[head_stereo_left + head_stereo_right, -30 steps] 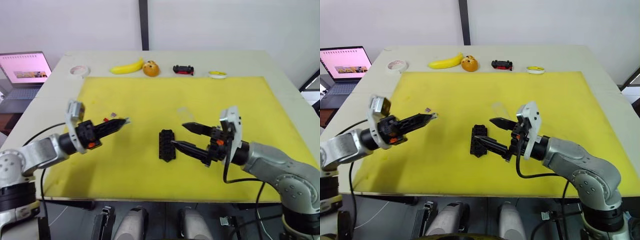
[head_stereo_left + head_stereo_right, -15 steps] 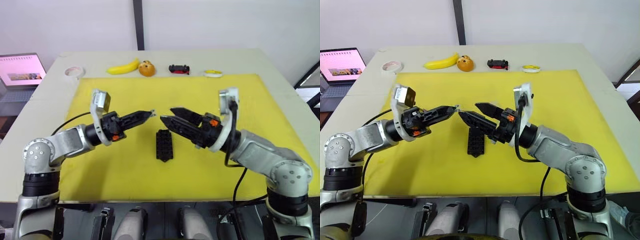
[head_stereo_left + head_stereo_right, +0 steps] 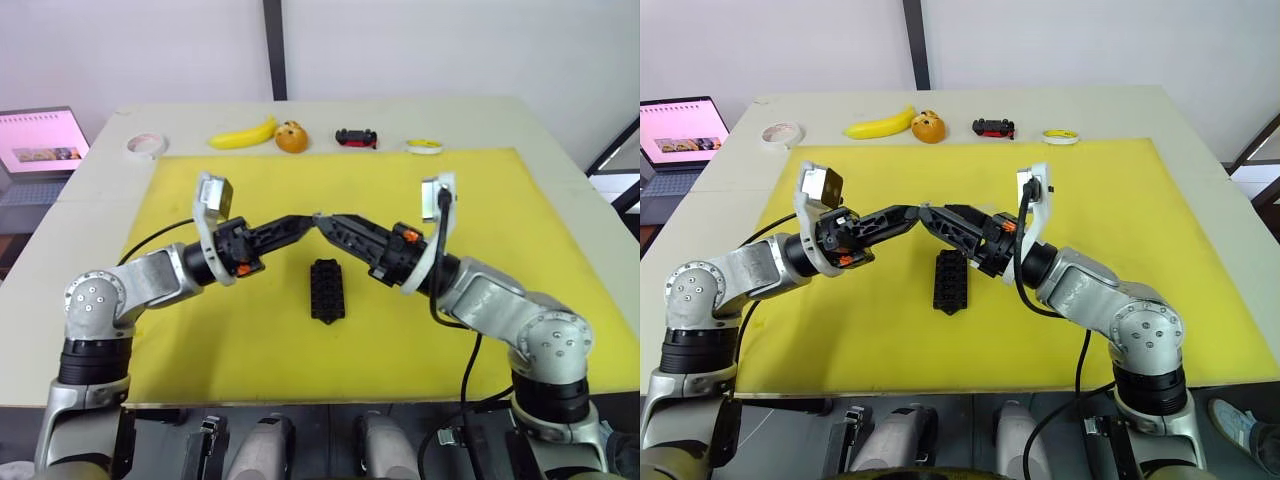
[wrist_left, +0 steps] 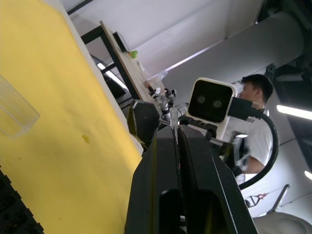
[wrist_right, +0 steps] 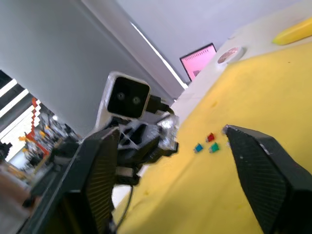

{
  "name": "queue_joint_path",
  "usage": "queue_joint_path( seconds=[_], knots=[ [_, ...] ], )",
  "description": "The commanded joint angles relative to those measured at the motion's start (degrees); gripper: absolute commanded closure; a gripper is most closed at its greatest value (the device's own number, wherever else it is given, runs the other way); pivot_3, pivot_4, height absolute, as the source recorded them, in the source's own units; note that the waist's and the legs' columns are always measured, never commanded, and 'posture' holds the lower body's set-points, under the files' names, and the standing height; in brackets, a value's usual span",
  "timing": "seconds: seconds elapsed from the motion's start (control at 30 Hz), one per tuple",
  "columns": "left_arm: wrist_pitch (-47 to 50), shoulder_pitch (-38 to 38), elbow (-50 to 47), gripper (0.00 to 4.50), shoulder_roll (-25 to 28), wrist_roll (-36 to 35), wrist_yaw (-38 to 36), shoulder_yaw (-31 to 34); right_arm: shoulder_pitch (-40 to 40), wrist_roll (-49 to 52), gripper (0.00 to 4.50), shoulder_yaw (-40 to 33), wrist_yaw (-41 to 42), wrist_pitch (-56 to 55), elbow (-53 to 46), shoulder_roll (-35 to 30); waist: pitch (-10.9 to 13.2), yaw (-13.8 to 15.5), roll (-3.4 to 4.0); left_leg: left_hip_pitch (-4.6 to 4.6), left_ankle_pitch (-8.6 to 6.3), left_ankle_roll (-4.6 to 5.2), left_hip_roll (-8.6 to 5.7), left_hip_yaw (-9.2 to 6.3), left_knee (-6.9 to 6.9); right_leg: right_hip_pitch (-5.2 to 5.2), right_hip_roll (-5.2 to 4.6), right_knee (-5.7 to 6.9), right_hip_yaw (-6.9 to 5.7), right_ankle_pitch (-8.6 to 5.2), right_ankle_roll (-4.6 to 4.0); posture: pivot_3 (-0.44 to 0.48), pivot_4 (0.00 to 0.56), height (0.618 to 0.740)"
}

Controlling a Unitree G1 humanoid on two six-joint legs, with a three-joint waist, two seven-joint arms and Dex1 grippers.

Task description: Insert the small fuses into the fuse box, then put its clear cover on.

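The yellow mat [image 3: 500,200] carries the fuse box [image 3: 327,290] at its centre. The right wrist view adds loose fuses [image 5: 207,145]. Left gripper [image 3: 313,219] is pressed together; right gripper [image 5: 165,161] is spread wide, tips meeting above the box.

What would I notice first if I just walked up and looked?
The two grippers meeting tip to tip in the air above the middle of the yellow mat: the left gripper shut, the right gripper open around its tip. Right under them lies the black fuse box. Along the table's far edge sit a banana, an orange and a toy car.
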Motion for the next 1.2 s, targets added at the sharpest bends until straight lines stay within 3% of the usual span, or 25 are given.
queue_joint_path(
  seconds=[0.03,0.3,0.4,1.17,1.2],
  knots=[
    [-1.6,-0.4,-1.3,4.50,-0.6,-0.7,-0.5,0.2,-0.6,4.1,0.75,-0.8,-1.7,-2.1,0.2,0.8,0.0,0.0,0.00,0.00,0.00,0.00,0.00,0.00,0.01,0.00,0.00,0.00,0.00,0.00,0.00,0.000,0.150,0.740],
    [-2.4,-0.3,-1.4,4.50,-1.0,-1.2,0.0,0.0,-0.3,4.7,0.75,-0.2,-1.8,-2.0,0.6,-0.1,0.0,0.0,0.00,0.00,0.00,0.00,0.00,0.00,0.01,0.00,0.00,0.00,0.00,0.00,0.00,0.000,0.150,0.740],
    [-2.3,0.0,-1.2,4.50,-0.8,-0.9,-0.3,0.0,-0.4,4.8,1.57,-0.2,-1.8,-2.2,0.7,0.0,0.0,0.0,0.00,0.00,0.00,0.00,0.00,0.00,0.00,0.00,0.01,0.00,0.00,0.00,0.00,0.000,0.150,0.740],
    [-2.9,-0.2,0.3,4.50,-1.9,-0.4,-0.3,-0.4,0.8,6.2,1.57,-0.1,-3.1,-2.5,-0.6,-2.9,0.0,0.0,0.00,0.00,0.00,0.01,0.01,0.00,0.01,0.01,0.04,0.00,0.01,0.00,0.00,0.000,0.150,0.740],
    [-2.9,-0.2,0.4,4.50,-2.1,-0.2,-0.2,-0.5,0.9,6.0,1.79,0.3,-3.3,-2.3,-0.5,-3.3,0.0,0.0,0.00,0.00,0.00,0.01,0.01,0.01,0.01,0.01,0.04,0.00,0.01,0.00,0.00,0.000,0.150,0.740]
  ],
)
